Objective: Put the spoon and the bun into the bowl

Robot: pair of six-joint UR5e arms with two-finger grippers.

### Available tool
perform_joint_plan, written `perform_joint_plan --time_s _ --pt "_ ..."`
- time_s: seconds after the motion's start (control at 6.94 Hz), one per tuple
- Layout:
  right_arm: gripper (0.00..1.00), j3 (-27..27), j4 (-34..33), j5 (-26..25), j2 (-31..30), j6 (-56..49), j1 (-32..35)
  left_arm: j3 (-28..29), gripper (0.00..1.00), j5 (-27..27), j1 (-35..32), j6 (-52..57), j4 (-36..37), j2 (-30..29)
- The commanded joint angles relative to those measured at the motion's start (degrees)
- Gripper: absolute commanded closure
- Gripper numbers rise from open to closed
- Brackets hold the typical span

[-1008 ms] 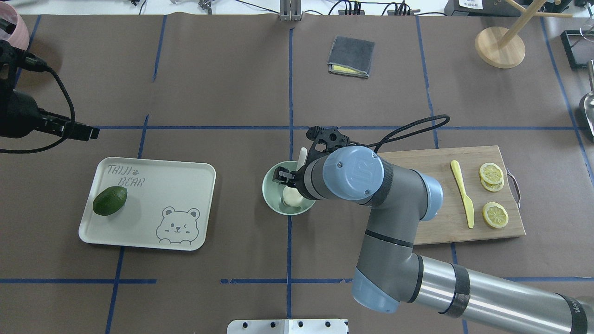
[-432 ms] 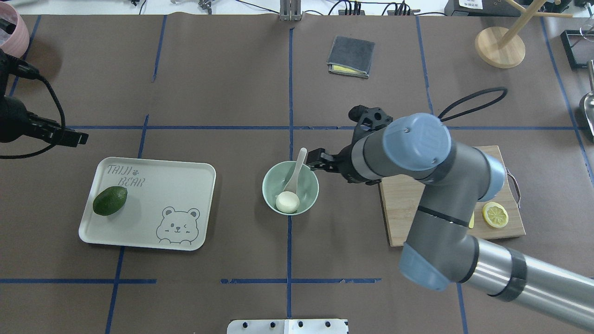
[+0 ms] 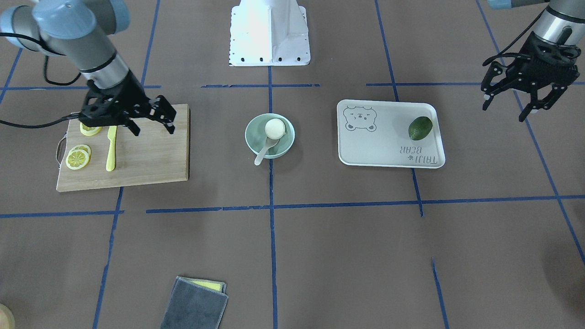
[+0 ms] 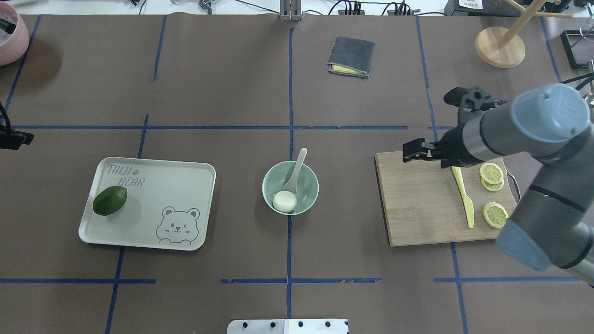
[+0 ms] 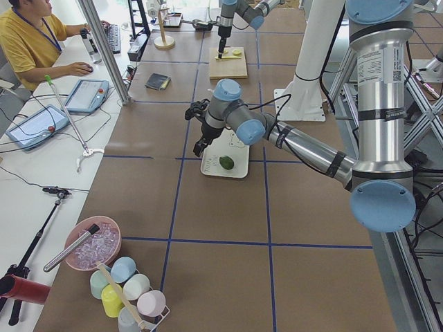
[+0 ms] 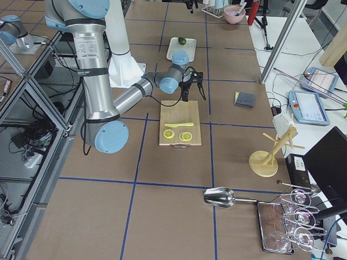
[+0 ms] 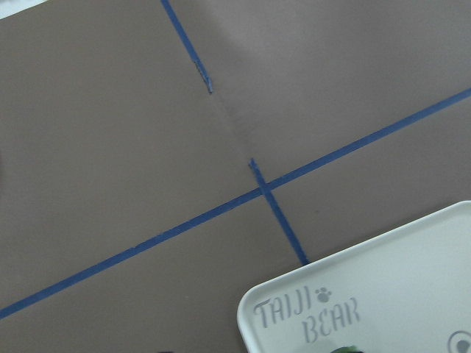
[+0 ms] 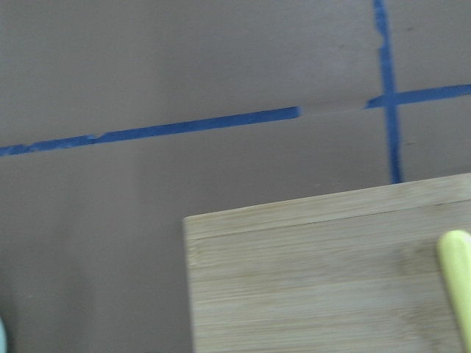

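Light is bright and even, from above. Soft, faint shadows lie beside the bowl [image 3: 251,137] and tray [image 3: 384,141]. The white base [image 3: 269,32] glares, washed out. Fixed views are sharp. The right wrist view blurs the board [image 8: 316,279], and the left wrist view is slightly soft.

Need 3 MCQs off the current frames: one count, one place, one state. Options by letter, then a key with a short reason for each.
1. How many things lie on the tray?
A. none
B. one
C. three

2. Where is the bun?
A. in the bowl
B. on the tray
C. beside the tray

3. The right gripper is:
A. open, holding nothing
B. shut on the bun
C. shut on the bowl's rim

Key:
1 B: only the avocado lies on the tray.
2 A: the bun sits inside the bowl's rim in both table views.
3 A: its fingers are spread with nothing between them, away from the bowl.
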Motion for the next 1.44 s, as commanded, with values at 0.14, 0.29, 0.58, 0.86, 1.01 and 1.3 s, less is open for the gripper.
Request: perform_joint_plan --time_s 0.14,0.29,0.58,0.86,1.01,1.3 --pt "0.0 2.7 0.3 15.3 -16.1 -26.1 19.5 11.4 0.17 -12.6 -16.9 22.2 0.8 1.2" --pt "0.0 2.4 0.2 18.4 -20.1 -34.7 24.4 12.0 0.17 -13.0 -18.7 22.4 0.8 3.2" --pt "0.0 2.0 0.0 19.8 -27.3 -48.8 32.0 11.1 0.17 -13.1 -19.7 22.5 7.9 3.4" --pt "0.0 0.7 -0.2 20.3 -29.4 -52.4 33.6 11.2 0.0 -13.1 -19.8 22.4 8.4 4.0" --pt "0.0 -1.3 -0.1 20.3 -28.7 -52.4 33.7 11.1 0.0 -13.1 -20.2 22.4 8.4 4.2" --pt "0.0 -1.5 -0.3 21.2 -28.2 -52.5 35.1 13.8 0.0 -13.2 -20.0 22.4 8.2 2.8"
